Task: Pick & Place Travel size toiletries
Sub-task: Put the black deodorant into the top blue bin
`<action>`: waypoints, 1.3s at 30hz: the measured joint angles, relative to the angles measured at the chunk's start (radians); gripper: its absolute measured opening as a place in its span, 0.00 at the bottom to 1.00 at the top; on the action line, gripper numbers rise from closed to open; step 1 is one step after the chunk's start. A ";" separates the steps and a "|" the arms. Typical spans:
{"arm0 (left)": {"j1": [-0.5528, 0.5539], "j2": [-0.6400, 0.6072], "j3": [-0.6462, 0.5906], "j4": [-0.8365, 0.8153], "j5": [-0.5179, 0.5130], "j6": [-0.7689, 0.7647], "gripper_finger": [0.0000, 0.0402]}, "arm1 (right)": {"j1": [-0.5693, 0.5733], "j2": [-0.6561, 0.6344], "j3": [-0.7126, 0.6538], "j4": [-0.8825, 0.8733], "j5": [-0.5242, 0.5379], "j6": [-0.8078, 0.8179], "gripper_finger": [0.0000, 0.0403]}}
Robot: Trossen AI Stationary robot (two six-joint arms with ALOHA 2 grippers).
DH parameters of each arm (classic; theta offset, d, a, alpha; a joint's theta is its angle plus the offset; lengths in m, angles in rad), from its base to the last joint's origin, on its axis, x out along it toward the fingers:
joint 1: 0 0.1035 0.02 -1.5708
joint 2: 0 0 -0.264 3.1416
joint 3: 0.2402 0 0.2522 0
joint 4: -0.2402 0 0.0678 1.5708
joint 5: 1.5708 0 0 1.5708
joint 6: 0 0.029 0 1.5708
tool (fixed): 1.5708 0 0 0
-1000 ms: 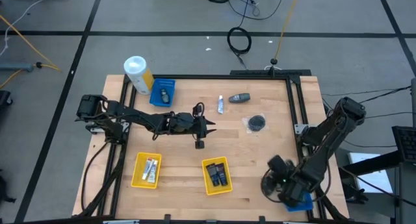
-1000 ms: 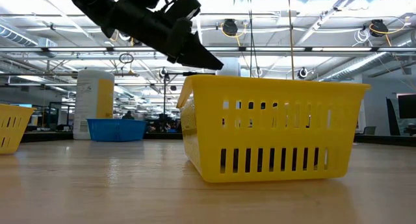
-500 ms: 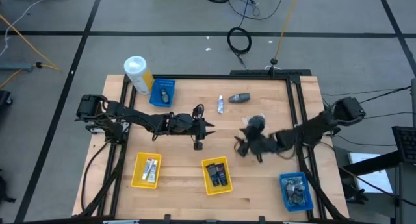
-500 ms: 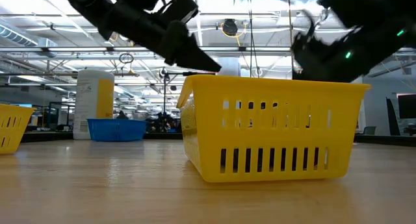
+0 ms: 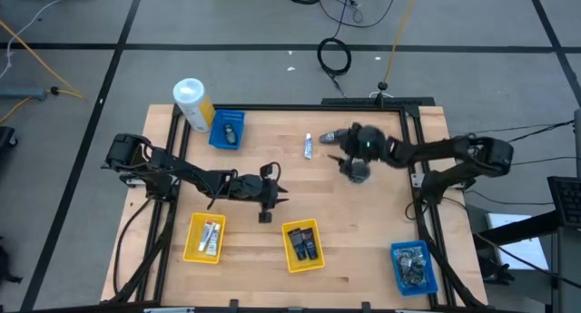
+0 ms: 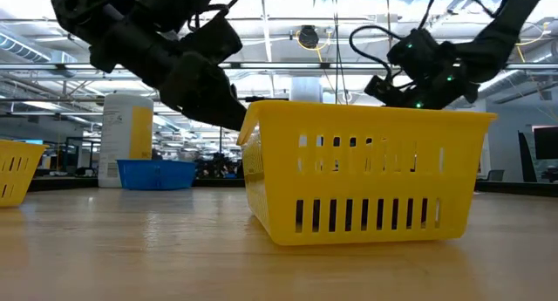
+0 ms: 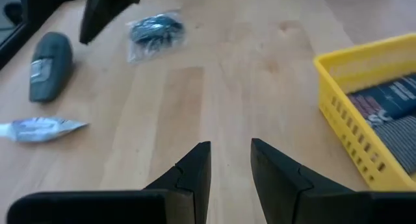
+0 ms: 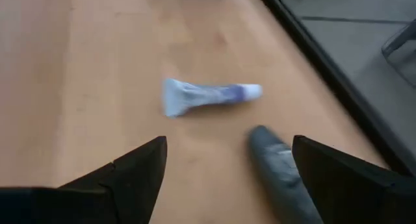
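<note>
hidden: packet [image 7: 155,33] under right arm, high view | bottle [image 8: 281,174] blurred

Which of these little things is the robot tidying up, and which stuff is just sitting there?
Job things:
small white squeeze tube
small dark grey plastic bottle
clear-wrapped packet with a dark round item

Just there:
tall white-and-yellow cylinder canister
black coiled cable on the floor

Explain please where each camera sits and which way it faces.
High view: overhead, looking down on table, both arms.
Low view: table height, looking across; yellow tray fills it.
Left wrist view: left gripper, narrow gap.
Right wrist view: right gripper, open.
Shared: both wrist views show white tube and dark bottle.
</note>
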 joint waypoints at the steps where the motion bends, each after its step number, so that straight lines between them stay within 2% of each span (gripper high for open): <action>1: 0.000 0.000 0.000 0.001 -0.008 -0.012 0.28 | -0.037 0.000 0.012 -0.017 -0.031 -0.038 0.81; 5: 0.000 0.000 0.000 0.014 -0.032 -0.079 0.28 | -0.158 0.001 0.055 -0.098 -0.105 -0.149 0.80; 11: 0.011 0.000 -0.001 0.057 -0.109 -0.102 0.28 | -0.259 0.080 0.093 -0.148 -0.216 -0.181 0.80; 16: 0.033 0.000 -0.001 0.080 -0.130 -0.144 0.28 | -0.288 0.148 0.120 -0.162 -0.215 -0.230 0.80; 21: 0.035 0.000 -0.001 0.069 -0.129 -0.159 0.28 | -0.311 0.154 0.131 -0.195 -0.216 -0.262 0.79; 31: 0.032 0.001 -0.001 0.121 -0.128 -0.136 0.28 | -0.315 0.154 0.131 -0.195 -0.217 -0.320 0.69; 35: 0.032 0.001 -0.001 0.164 -0.128 -0.109 0.28 | -0.316 0.154 0.131 -0.185 -0.270 -0.328 0.67; 39: 0.031 0.001 -0.001 0.215 -0.128 -0.085 0.28 | -0.316 0.169 0.131 -0.186 -0.268 -0.328 0.64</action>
